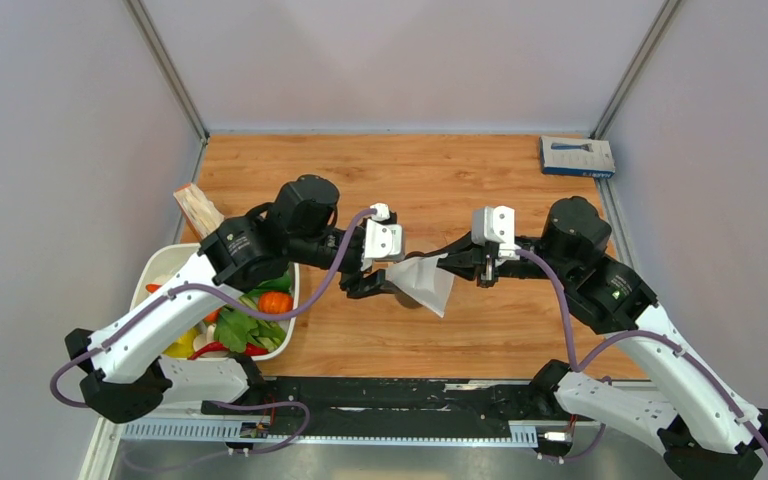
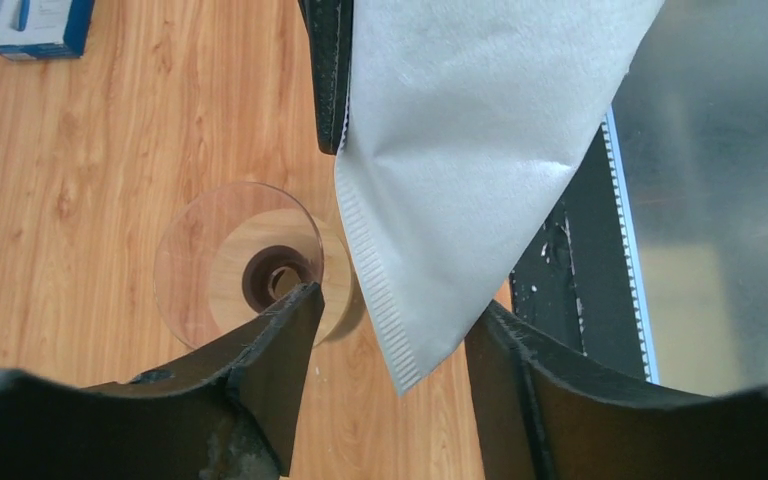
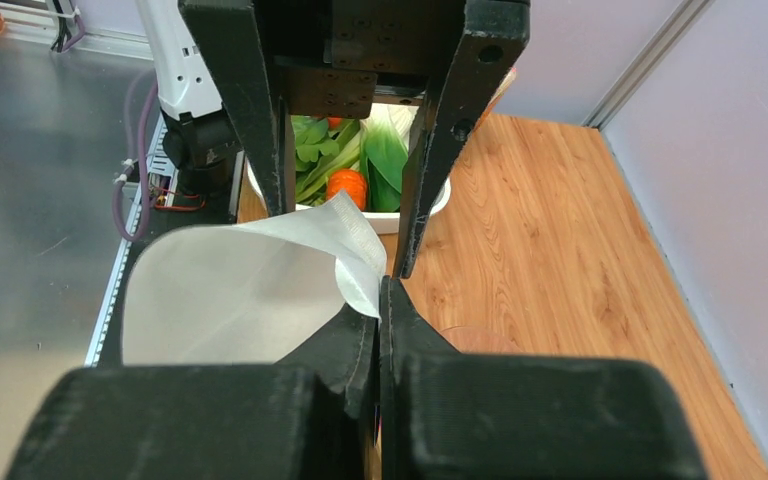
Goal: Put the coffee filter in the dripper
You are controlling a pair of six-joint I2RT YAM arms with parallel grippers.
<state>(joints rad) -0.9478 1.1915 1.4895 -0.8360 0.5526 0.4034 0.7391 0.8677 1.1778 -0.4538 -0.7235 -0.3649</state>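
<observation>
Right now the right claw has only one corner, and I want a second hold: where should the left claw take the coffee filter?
Probably its free lower tip beside the crimped seam, from the left: the coffee filter hangs flat there, the open left claw straddling it, while the right claw pinches the far corner.

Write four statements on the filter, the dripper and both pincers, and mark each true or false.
1. The right pincer is shut on the filter. True.
2. The filter lies in the dripper. False: it is held in the air, and the dripper is empty.
3. The left pincer is shut. False: it is open, straddling the filter's lower corner.
4. The dripper stands upright on the table. True.
</observation>
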